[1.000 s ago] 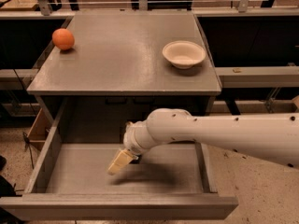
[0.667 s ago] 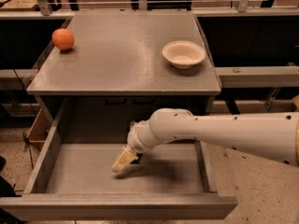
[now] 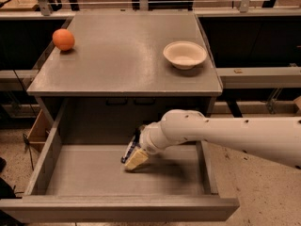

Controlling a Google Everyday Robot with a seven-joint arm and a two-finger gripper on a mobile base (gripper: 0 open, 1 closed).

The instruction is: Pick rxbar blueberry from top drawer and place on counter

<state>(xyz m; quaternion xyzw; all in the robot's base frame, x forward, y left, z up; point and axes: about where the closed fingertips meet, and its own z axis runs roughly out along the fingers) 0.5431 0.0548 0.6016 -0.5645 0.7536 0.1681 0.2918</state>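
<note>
The top drawer (image 3: 56,149) is pulled out below the counter (image 3: 117,55). My gripper (image 3: 131,161) is down inside the drawer, near its middle, just above the flat bottom. It is closing on the rxbar blueberry (image 3: 128,151), a dark navy bar with white lettering. The bar stands tilted on edge against the left side of a pale tan finger (image 3: 137,159). The white arm reaches in from the right and hides the rest of the gripper.
An orange ball (image 3: 63,39) sits at the counter's back left. A pale bowl (image 3: 185,54) sits at its right side. The drawer's front panel (image 3: 117,211) and low side walls surround the gripper. Speckled floor lies to the right.
The gripper has shifted a little right and down toward the drawer bottom. The navy bar, hidden before, now shows tilted beside the finger.
</note>
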